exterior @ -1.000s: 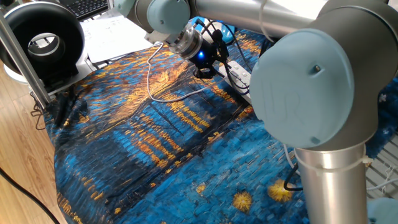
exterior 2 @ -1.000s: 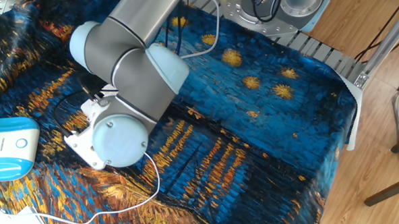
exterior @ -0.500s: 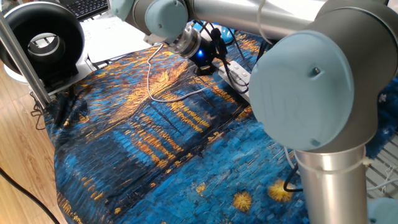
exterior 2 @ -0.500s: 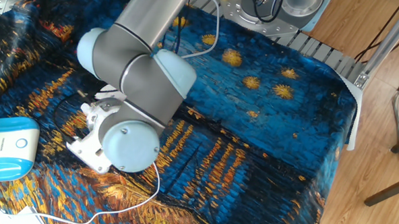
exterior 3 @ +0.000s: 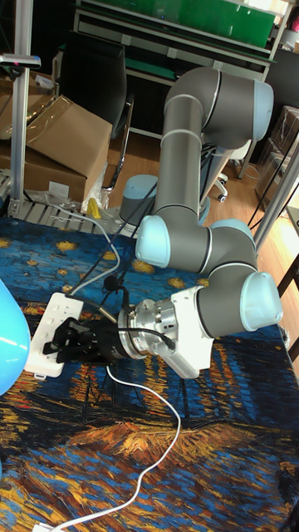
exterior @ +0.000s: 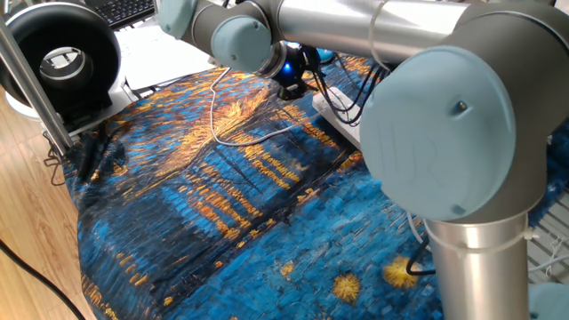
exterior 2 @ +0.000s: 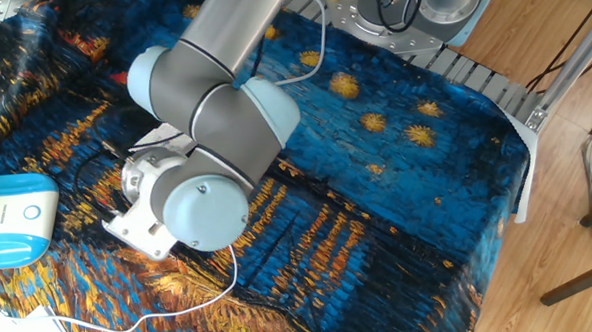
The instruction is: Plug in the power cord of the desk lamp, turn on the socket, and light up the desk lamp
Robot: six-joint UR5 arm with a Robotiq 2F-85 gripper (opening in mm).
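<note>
The socket (exterior 3: 46, 320) is a white strip lying on the blue painted cloth, also seen as the socket (exterior: 342, 111) behind my wrist. My black gripper (exterior 3: 58, 342) hovers low over its near end. In one fixed view the gripper (exterior: 292, 84) shows beside a blue light. Its fingers are too dark and bunched to make out a gap. The thin white power cord (exterior 3: 166, 453) comes out from under the gripper and loops across the cloth as the cord (exterior: 213, 116) and the cord (exterior 2: 197, 302). Its plug is hidden. The blue-and-white desk lamp base (exterior 2: 13, 218) sits at the left.
A black ring-shaped device (exterior: 58, 58) on a stand and a metal post (exterior: 36, 89) stand at the far left corner, with papers (exterior: 169, 40) behind. Black cables (exterior 2: 96, 160) lie near the lamp. My own arm (exterior: 444, 133) blocks the right side. A cardboard box (exterior 3: 58, 133) sits beyond the table.
My wrist and gripper have slid along the socket, up and away in one fixed view and with the wrist going rightwards but the fingers leftwards in the other. The white cord lies where it was.
</note>
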